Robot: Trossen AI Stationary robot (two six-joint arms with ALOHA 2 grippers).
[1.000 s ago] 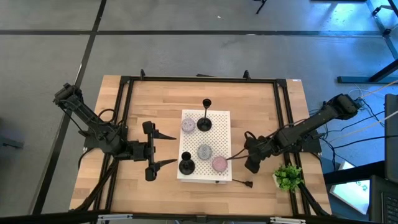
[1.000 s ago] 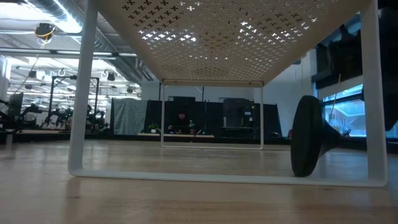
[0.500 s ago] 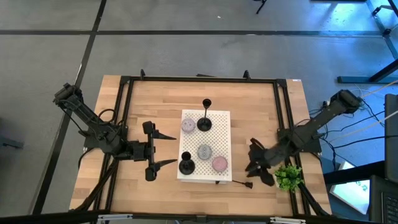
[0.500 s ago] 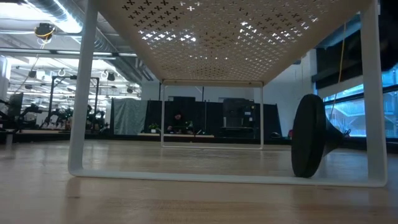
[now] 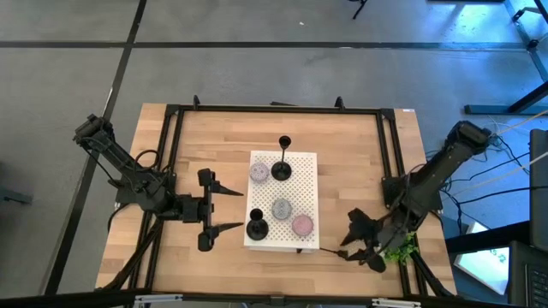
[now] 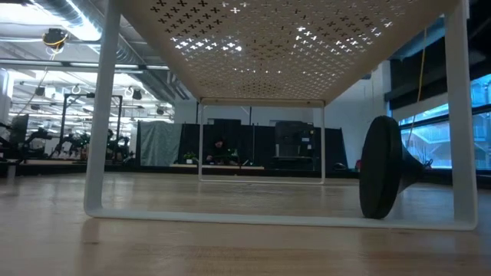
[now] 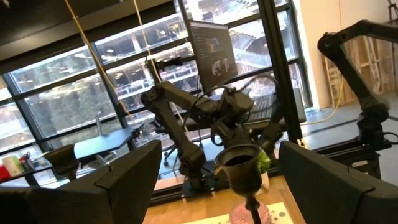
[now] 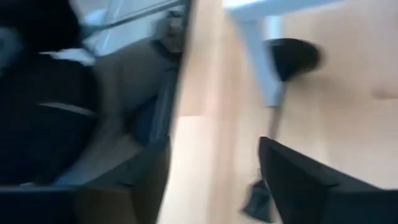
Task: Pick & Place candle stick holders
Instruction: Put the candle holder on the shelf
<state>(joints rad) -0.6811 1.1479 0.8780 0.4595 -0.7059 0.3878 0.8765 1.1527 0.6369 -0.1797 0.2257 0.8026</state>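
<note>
Two black candle stick holders stand upright on a white perforated stand (image 5: pixel 295 184), one at its far side (image 5: pixel 281 168) and one at its near left corner (image 5: pixel 256 228). A third holder (image 5: pixel 332 251) lies on its side on the table by the stand's near right corner, its round base (image 6: pixel 381 178) under the stand. My right gripper (image 5: pixel 361 244) hovers open just right of its cup end (image 8: pixel 256 199). My left gripper (image 5: pixel 233 207) is open and level, left of the stand, with the near-left holder's cup (image 7: pixel 242 165) ahead of its fingers.
Three small round candles, two grey (image 5: pixel 259 173) (image 5: pixel 282 208) and one pink (image 5: pixel 301 225), sit on the stand. A small green plant (image 5: pixel 396 246) stands right beside my right gripper, at the table's near right. Black frame rails (image 5: pixel 390 145) border the table.
My right gripper has swung from beside the stand's right side toward the table's near edge, rising a little and rolling, and its fingers have opened. The lying holder has stayed where it was.
</note>
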